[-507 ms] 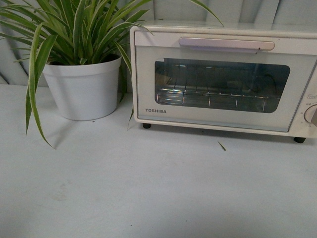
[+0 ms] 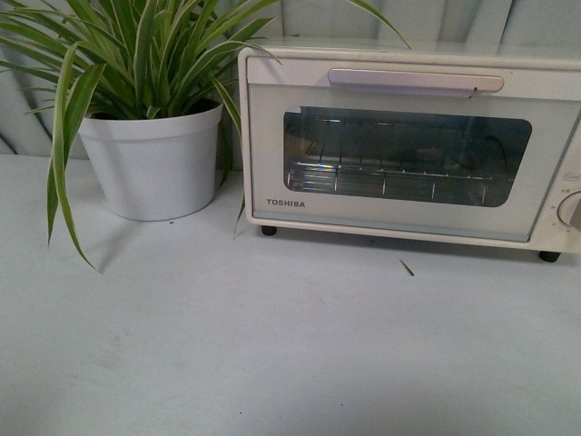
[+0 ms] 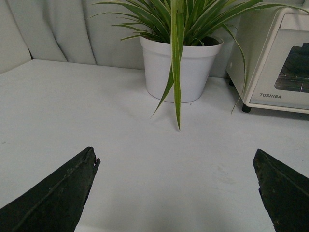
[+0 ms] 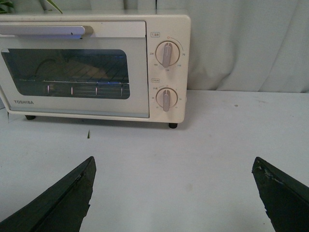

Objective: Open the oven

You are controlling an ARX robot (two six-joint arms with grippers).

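Nothing done yet: the TOSHIBA toaster oven (image 2: pixel 399 145), just beside the potted spider plant (image 2: pixel 150 159), is shut, bar handle (image 2: pixel 415 82) untouched; left fingers (image 3: pixel 58 193) and right fingers (image 4: pixel 58 198) gape wide and empty

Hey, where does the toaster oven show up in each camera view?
Front view: the oven fills the upper right, beside the plant pot.
Left wrist view: only one end shows, cut by the frame edge, beside the pot.
Right wrist view: door and both knobs, facing the camera.
Shared landmark: the TOSHIBA logo on the door.
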